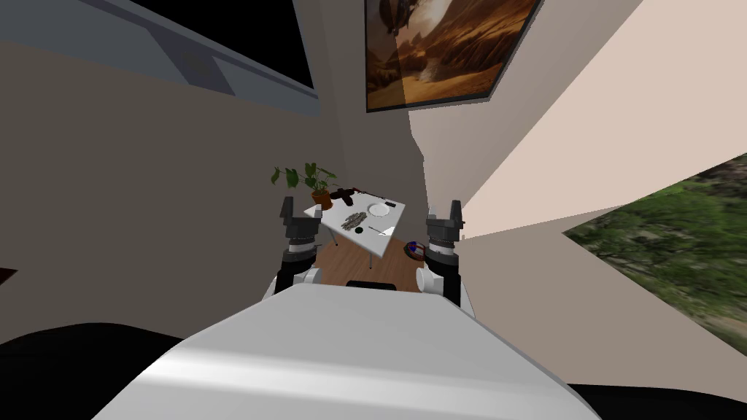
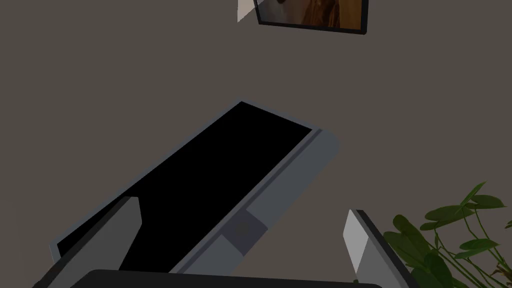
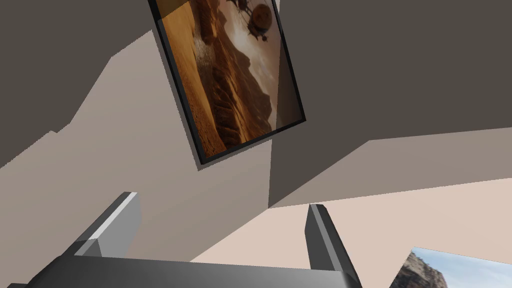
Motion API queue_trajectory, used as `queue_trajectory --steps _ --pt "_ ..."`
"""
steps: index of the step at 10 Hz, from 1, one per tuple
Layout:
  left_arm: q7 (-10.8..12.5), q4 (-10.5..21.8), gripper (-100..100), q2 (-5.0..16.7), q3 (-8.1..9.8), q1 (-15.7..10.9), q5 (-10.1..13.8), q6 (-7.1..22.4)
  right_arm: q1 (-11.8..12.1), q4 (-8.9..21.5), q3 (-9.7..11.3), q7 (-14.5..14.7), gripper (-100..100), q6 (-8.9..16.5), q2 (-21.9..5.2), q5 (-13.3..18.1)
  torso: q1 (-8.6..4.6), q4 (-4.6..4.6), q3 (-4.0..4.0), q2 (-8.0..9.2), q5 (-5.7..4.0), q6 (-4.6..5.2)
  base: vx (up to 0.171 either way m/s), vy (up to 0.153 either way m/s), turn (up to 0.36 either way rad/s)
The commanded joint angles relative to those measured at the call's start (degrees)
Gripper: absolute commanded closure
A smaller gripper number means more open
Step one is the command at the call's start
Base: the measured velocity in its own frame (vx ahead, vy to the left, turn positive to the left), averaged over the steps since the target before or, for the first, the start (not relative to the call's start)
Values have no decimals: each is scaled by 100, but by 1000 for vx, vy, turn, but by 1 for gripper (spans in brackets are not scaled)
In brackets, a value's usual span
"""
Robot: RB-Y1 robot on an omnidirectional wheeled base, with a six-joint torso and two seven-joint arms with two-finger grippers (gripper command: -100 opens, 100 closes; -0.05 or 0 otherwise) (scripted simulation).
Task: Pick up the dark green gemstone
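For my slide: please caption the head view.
Small dark green gemstone on white square table ahead; left pincer and right pincer open.

Uneven, hard-shadowed lighting; walls splay at edges; right wall brighter.

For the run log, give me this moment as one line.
left gripper: open | right gripper: open | dark green gemstone: on white table, untouched, ahead
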Motion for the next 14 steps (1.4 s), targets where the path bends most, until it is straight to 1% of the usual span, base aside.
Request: queue_trajectory --steps 1,3,6,7,9,10,12,13,14 --pt "-47 174 -100 213 27 -224 99 105 0 0 0 0 0 0 0 0 0 0 0 0 0 0 -4 -14 5" --pt "-91 380 -100 359 49 -467 200 239 0 0 0 0 0 0 0 0 -6 0 0 0 -1 1 -10 -23 5" --pt "-169 840 -100 558 80 -979 393 557 0 0 0 0 0 0 0 0 -7 0 1 2 -2 1 -14 -22 6" --pt "-169 840 -100 558 80 -979 393 557 0 0 0 0 0 0 0 0 -7 1 2 3 -2 0 -10 -15 3" --pt "-223 1241 -100 678 93 -1365 540 853 0 0 0 0 0 0 0 0 -5 0 1 1 -1 0 -11 -18 8" --pt "-223 1250 -100 678 93 -1407 540 853 0 0 0 0 0 0 0 0 -7 0 0 1 -1 0 -8 -17 3" --pt "-274 1619 -100 787 95 -1775 696 1217 0 0 0 0 0 0 0 0 -6 0 0 0 -1 0 -9 -18 9" --pt "-274 1742 -100 787 95 -1889 696 1217 0 0 0 0 0 0 0 0 -6 0 0 0 -1 0 -8 -15 3" --pt "-298 1955 -100 837 92 -2072 777 1423 0 0 0 0 0 0 0 0 -5 0 0 0 -1 0 -9 -11 5"
